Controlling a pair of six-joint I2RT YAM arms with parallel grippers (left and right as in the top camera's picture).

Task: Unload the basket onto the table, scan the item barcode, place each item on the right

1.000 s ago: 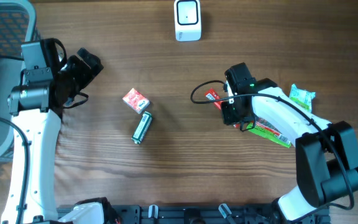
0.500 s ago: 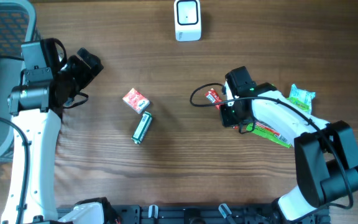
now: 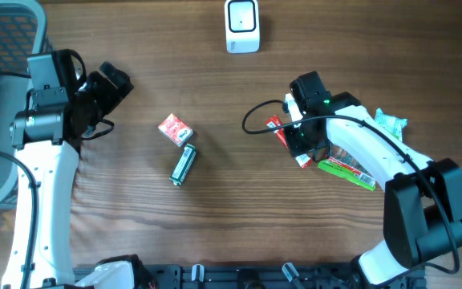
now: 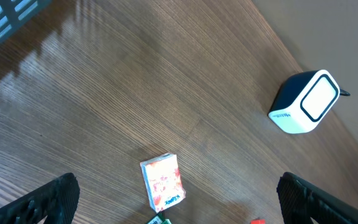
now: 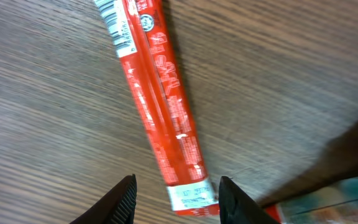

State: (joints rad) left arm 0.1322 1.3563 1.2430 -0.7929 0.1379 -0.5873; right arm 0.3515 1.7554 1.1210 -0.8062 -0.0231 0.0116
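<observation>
A long red stick pack (image 5: 160, 106) with a barcode at its far end lies flat on the wooden table. My right gripper (image 5: 176, 193) is open just above its near end, with a gap between each finger and the pack. From overhead, the right gripper (image 3: 299, 140) covers the middle of the red pack (image 3: 276, 126). The white barcode scanner (image 3: 241, 26) stands at the back centre of the table, also seen from the left wrist as the scanner (image 4: 306, 102). My left gripper (image 3: 111, 84) hangs open and empty at the left.
A small red-and-white box (image 3: 175, 128) and a green pack (image 3: 184, 164) lie left of centre. A long green-and-red package (image 3: 347, 170) and a green packet (image 3: 390, 123) lie beside the right arm. A grey basket (image 3: 10, 32) sits at the far left.
The right gripper's jaws have spread apart and let go of the red stick pack, which now lies on the table. The right wrist has shifted slightly. The left arm has not moved.
</observation>
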